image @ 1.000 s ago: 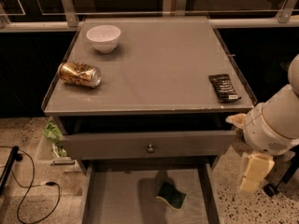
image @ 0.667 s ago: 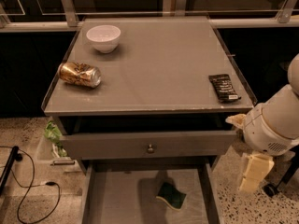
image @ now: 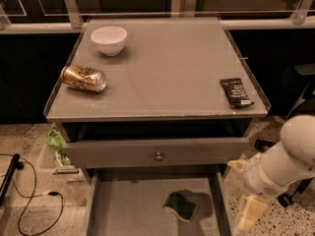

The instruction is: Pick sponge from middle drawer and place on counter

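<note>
A: Where does the sponge (image: 180, 205) lie?

B: On the flat grey floor of the middle drawer (image: 123, 210), which is pulled out below the bench (image: 167, 77). On the part of the floor that shows, the sponge sits toward 4 o'clock, apart from both side walls.

A: And its look?

B: A dark green top face with a wavy outline. A thin pale yellow layer shows along its edge at 7 o'clock. It lies flat, turned a little askew to the drawer's walls.

A: The gripper (image: 240, 193)?

B: At 3 o'clock from the sponge, outside the drawer's right wall and below the bench's front corner. Its two cream fingers (image: 251, 211) are spread apart and hold nothing.

A: What is on the bench?

B: A white bowl (image: 109, 39) at 11 o'clock, a gold can (image: 83, 78) on its side at 9 o'clock, and a black wrapped bar (image: 236, 92) at 4 o'clock near the rim. Just under the top, a drawer front with a round knob (image: 158, 156) stands slightly pulled out.
</note>
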Controlling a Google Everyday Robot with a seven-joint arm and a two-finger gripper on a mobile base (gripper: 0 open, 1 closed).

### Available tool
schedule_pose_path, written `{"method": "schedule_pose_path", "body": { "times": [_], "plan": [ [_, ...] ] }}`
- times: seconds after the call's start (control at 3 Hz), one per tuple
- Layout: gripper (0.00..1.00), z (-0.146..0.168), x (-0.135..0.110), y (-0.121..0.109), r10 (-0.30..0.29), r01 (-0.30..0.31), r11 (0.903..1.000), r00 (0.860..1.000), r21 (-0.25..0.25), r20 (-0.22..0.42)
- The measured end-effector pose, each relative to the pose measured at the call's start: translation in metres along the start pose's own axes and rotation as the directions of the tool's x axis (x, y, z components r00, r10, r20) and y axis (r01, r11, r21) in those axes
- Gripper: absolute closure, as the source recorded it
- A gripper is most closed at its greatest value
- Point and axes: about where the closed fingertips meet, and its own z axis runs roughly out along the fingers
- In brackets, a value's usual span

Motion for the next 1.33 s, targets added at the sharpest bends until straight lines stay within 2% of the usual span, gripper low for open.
{"method": "schedule_pose_path", "body": {
  "times": [0.33, 0.67, 1.0, 1.33],
  "plan": [
    [0.0, 0.058, 0.02, -0.001, -0.011, 0.008, 0.9994, 0.993, 0.033, 0.115],
    [0.0, 0.102, 0.033, -0.018, -0.016, -0.005, 0.9946, 0.98, 0.104, 0.197],
    [0.0, 0.102, 0.033, -0.018, -0.016, -0.005, 0.9946, 0.98, 0.104, 0.197],
    [0.0, 0.127, 0.034, -0.023, -0.023, -0.001, 0.9954, 0.968, 0.095, 0.252]
  ]
}}
